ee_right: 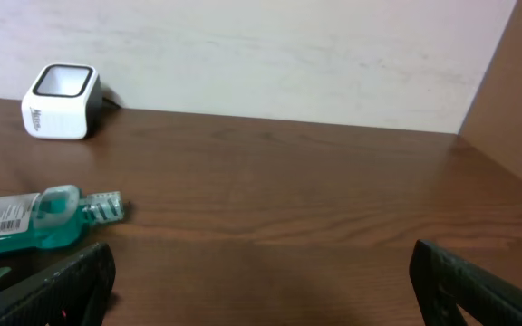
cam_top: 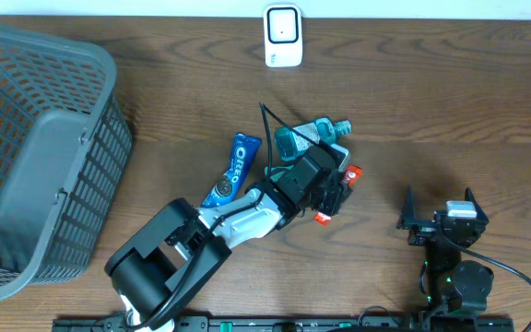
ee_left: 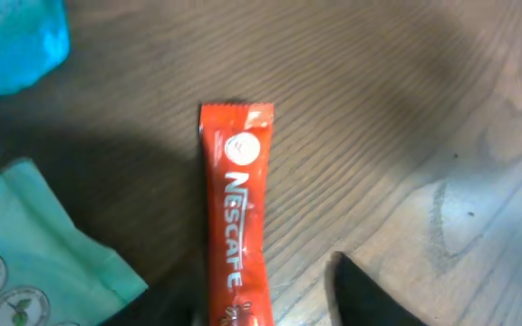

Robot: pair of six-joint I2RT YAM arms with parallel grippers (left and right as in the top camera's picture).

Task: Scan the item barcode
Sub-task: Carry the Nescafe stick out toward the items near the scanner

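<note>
Red sachet (ee_left: pixel 237 217): Nescafe, left-wrist and overhead views.

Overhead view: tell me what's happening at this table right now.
The left gripper is down over a red Nescafe stick lying flat on the table, its jaws open on either side and not gripping it. A mouthwash bottle, an Oreo packet and a teal pouch lie close by. The white scanner stands at the far edge, so nothing is being scanned yet. The right gripper sits open off to the side, holding nothing.
</note>
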